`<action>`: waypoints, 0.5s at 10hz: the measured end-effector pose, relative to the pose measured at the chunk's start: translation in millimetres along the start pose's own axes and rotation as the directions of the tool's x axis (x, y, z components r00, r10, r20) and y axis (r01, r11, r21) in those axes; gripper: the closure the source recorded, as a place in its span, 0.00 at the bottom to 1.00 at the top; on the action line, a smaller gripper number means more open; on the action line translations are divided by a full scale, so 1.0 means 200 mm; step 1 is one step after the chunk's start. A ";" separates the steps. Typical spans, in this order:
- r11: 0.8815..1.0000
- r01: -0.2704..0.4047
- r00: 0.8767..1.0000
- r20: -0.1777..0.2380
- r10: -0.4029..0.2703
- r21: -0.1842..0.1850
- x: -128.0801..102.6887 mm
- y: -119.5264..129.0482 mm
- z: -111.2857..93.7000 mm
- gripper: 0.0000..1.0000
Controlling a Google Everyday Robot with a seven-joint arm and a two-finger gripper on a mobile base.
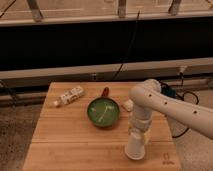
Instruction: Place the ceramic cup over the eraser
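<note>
The white ceramic cup (136,147) is upside down, rim downward, at the front right of the wooden table (60,137). My gripper (139,132) comes down from above and is open at the cup's narrow upper end. The cup's rim is at or just above the table top; I cannot tell if it touches. The black eraser is not visible; it may be hidden under the cup or behind the arm.
A green bowl (103,111) sits mid-table, left of the cup. A small red object (105,92) lies behind it. A white bottle with markings (69,95) lies at the back left. A small white rounded object (128,104) lies beside my arm. Cables hang off the table's right.
</note>
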 end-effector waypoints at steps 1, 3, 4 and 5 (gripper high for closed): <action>1.000 -0.006 1.000 0.000 0.006 0.011 0.01 0.00 0.00 0.20; 0.999 -0.018 1.000 -0.001 0.018 0.046 0.02 0.01 -0.01 0.21; 0.999 -0.009 1.000 0.000 0.009 0.033 0.00 -0.01 0.00 0.25; 1.000 -0.008 1.000 0.001 0.008 0.030 0.00 -0.01 0.00 0.25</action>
